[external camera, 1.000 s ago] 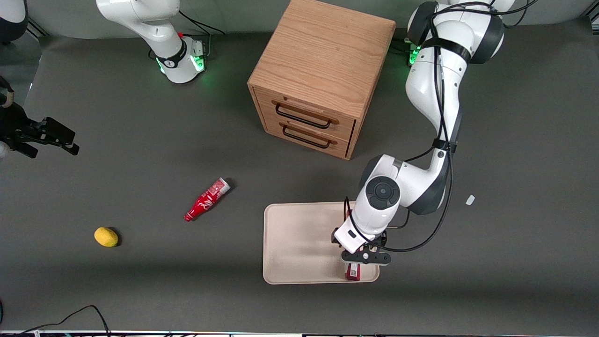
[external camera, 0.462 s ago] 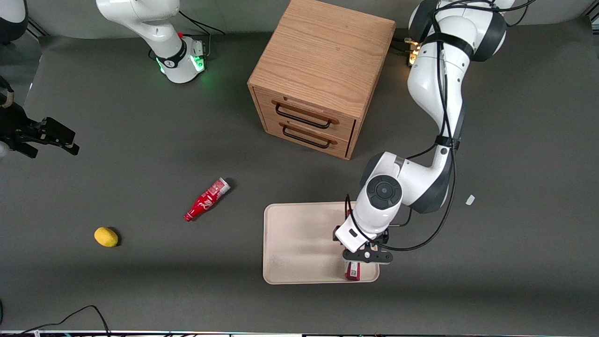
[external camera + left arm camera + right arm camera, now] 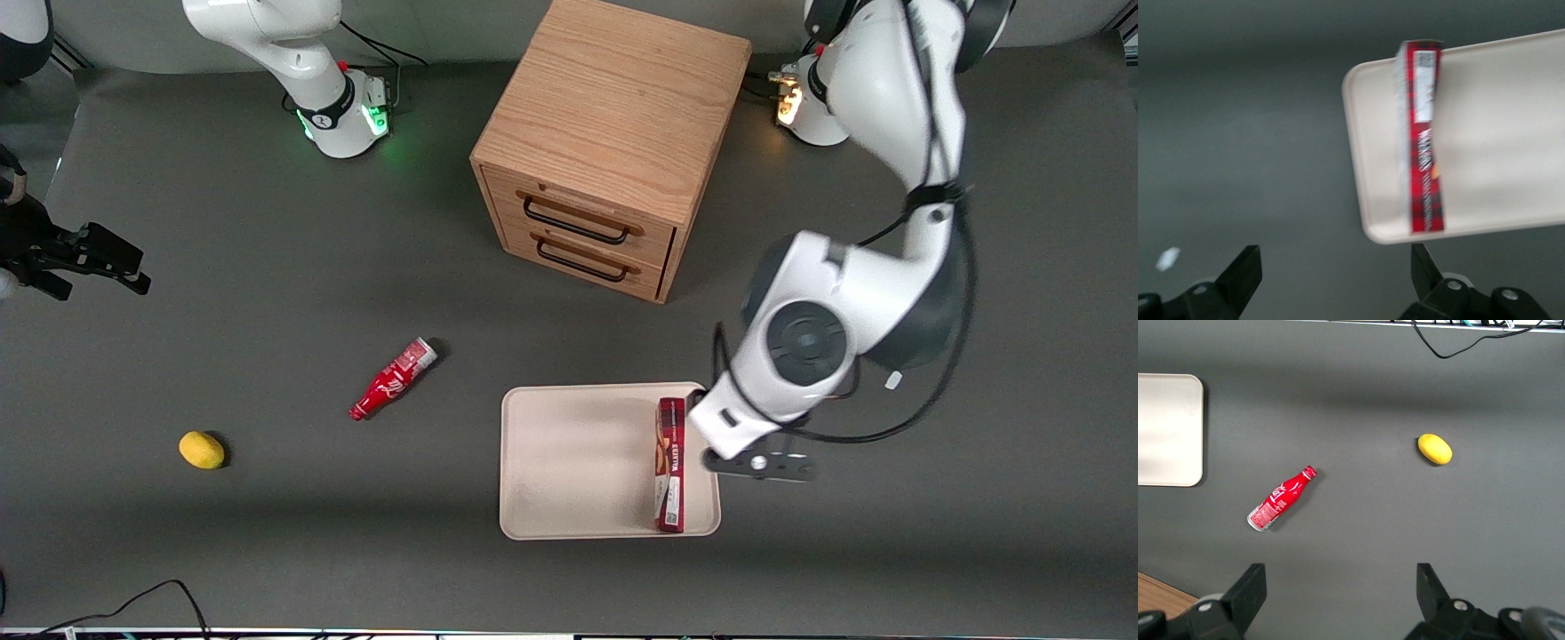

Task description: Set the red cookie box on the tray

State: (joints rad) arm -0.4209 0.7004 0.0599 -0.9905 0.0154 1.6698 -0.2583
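Dark grey table [image 3: 267,293]. Box [image 3: 670,462] flat on tray [image 3: 569,462], along edge nearest working arm, long axis 12–6. Gripper [image 3: 757,464] raised, wide open, empty, just off tray at box's 3 o'clock.

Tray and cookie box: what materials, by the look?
Tray: likely matte plastic; uniform cream, moulded rounded corners, low rim. Cookie box: printed cardboard, probably; sharp folded edges, red plaid print, white label end. The tool hangs open above the table beside the tray, holding nothing.
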